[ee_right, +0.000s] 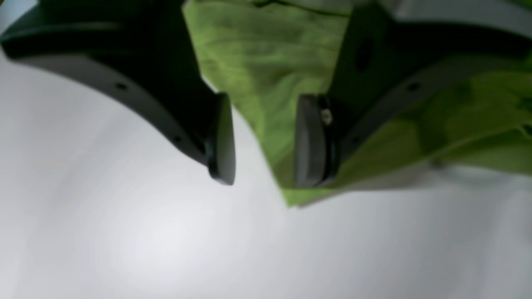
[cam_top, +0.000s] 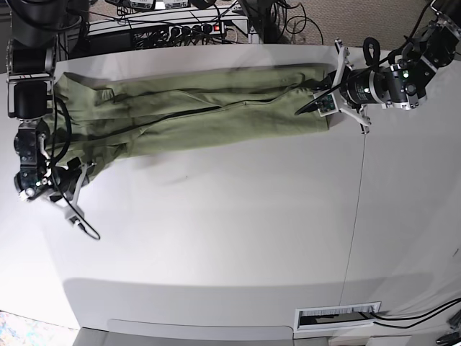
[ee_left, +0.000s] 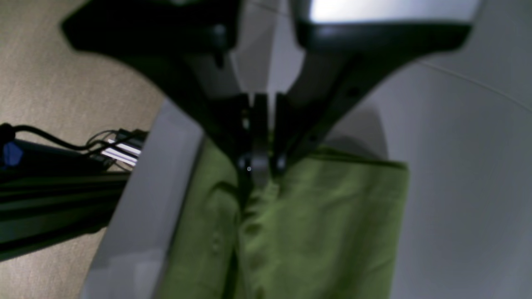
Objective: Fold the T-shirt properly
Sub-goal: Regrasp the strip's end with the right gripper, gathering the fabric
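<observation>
The olive-green T-shirt (cam_top: 194, 115) lies stretched out long across the far part of the white table (cam_top: 216, 238). My left gripper (cam_top: 322, 99) is at the shirt's right end, shut on the fabric edge. The left wrist view shows its jaws (ee_left: 259, 166) pinched together on the green cloth (ee_left: 324, 216), which hangs below them. My right gripper (cam_top: 85, 198) is at the shirt's left end, open. In the right wrist view (ee_right: 264, 141) its two pads are apart, and one pad (ee_right: 309, 141) is over a corner of the shirt (ee_right: 266, 83). The other pad is over bare table.
A power strip and cables (cam_top: 173, 32) lie behind the table's far edge. A seam (cam_top: 356, 202) runs across the table on the right. A slot (cam_top: 337, 315) sits at the front right. The left wrist view shows carpet and a black frame with cables (ee_left: 62, 166) beyond the table's edge.
</observation>
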{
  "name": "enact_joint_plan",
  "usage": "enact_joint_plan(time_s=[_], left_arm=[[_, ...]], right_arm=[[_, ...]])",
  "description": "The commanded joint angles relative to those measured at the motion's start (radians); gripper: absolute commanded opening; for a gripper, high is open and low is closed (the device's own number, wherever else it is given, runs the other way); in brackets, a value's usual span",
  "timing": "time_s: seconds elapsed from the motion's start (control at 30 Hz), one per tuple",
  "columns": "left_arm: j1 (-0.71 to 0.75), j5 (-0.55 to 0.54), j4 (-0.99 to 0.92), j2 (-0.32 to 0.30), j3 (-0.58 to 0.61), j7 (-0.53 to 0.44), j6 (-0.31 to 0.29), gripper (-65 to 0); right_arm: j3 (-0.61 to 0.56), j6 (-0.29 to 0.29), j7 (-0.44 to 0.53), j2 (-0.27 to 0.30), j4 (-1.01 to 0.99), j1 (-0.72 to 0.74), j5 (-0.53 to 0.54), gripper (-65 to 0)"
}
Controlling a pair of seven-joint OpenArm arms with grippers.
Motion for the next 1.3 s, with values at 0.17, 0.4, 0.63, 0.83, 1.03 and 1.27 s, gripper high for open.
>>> enact_joint_plan(time_s=[0.17, 0.4, 0.63, 0.83, 1.03, 1.27], left_arm=[[-0.010, -0.011, 0.013, -0.016, -0.009, -0.019, -0.005, -65.0], [-0.011, -0.011, 0.013, -0.016, -0.009, -0.019, -0.015, -65.0], [-0.010, -0.011, 0.013, -0.016, -0.009, -0.019, -0.015, -65.0], [-0.010, -0.011, 0.013, -0.016, -0.009, -0.019, -0.015, -65.0], [-0.010, -0.011, 0.013, -0.016, -0.009, -0.019, -0.015, -65.0], [-0.010, -0.011, 0.013, -0.016, -0.009, -0.019, -0.015, -65.0]], right_arm=[[0.008, -0.003, 0.072, 0.007, -0.089, 0.035, -0.080, -40.4], [0.008, 0.013, 0.005, 0.007, -0.140, 0.025, -0.024, -63.2], [0.008, 0.014, -0.058, 0.007, -0.140, 0.025, 0.095, -65.0], [0.008, 0.044, -0.181, 0.010, -0.140, 0.025, 0.275, -65.0], [0.008, 0.044, -0.313, 0.080, -0.080, 0.025, 0.582, -65.0], [0.008, 0.046, -0.402, 0.186, 0.068, 0.001, 0.702, -65.0]])
